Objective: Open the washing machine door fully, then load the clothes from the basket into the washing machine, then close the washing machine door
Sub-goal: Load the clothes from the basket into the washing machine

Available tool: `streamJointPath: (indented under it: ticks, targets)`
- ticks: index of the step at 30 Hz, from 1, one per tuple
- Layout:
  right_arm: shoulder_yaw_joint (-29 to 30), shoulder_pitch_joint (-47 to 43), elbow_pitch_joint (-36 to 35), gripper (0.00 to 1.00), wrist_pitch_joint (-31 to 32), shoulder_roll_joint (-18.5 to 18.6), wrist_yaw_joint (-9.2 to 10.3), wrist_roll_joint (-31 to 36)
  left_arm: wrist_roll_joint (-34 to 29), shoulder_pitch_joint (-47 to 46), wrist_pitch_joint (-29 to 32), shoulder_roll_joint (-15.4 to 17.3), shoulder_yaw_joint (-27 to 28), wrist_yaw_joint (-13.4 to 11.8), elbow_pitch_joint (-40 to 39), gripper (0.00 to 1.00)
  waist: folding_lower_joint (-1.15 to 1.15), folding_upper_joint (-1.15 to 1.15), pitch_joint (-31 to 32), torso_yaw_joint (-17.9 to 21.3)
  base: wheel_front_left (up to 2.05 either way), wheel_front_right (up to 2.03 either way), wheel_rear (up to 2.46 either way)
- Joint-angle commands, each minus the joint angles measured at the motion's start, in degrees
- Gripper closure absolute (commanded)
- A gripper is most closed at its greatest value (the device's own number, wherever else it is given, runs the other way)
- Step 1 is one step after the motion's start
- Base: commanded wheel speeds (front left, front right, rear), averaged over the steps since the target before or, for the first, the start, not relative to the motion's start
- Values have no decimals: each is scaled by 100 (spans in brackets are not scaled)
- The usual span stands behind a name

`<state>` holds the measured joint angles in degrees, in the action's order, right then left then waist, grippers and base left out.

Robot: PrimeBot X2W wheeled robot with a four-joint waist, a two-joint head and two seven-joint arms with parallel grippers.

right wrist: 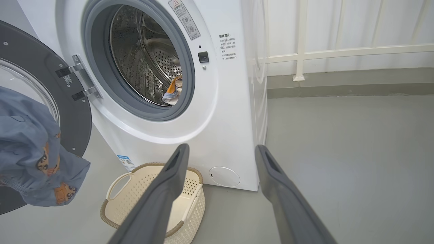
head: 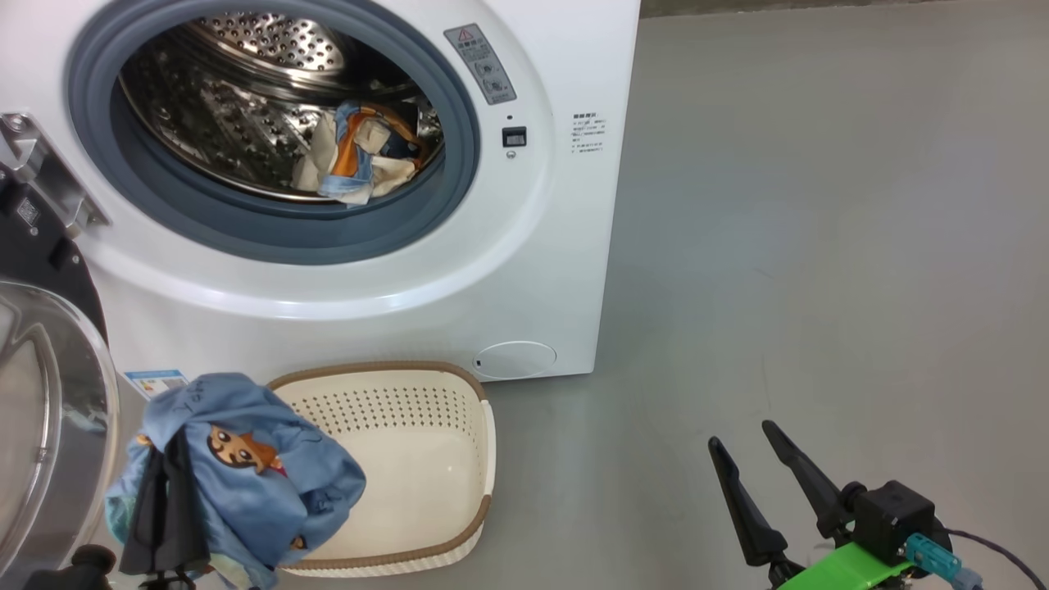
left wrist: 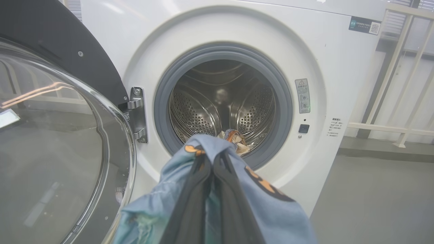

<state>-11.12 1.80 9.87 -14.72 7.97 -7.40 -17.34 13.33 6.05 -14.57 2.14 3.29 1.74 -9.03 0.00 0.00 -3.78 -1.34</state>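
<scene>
The washing machine (head: 541,262) (left wrist: 339,84) (right wrist: 230,118) stands with its door (head: 41,426) (left wrist: 51,135) (right wrist: 40,74) swung wide to the left. Some of the clothes (head: 361,156) (left wrist: 235,137) (right wrist: 173,89) lie in the steel drum. My left gripper (head: 168,447) (left wrist: 217,154) is shut on a light-blue garment (head: 246,475) (left wrist: 271,203) (right wrist: 30,152), held above the basket's left end and below the drum opening. The cream basket (head: 393,401) (right wrist: 193,206) sits on the floor against the washer's front, its pale bottom showing. My right gripper (head: 742,434) (right wrist: 222,148) hangs open over the floor to the right.
Bare grey floor (head: 819,246) stretches right of the washer. A white railing (right wrist: 339,52) (left wrist: 390,84) runs along the wall behind. The open door's glass bulge crowds the space left of my left arm.
</scene>
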Motion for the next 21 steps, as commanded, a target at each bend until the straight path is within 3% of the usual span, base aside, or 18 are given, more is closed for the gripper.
streamJointPath:
  ticks: [1,21]
  targets:
    - [-113,-35,-152,0,-28,4,-9,-21,-27,-47,-42,75,128,-79,-234,100,0,0,26,-1,0,0,0]
    - [-18,-6,-223,0,-28,-37,-9,16,-35,60,-42,74,47,-179,-287,100,0,0,-33,62,0,0,0]
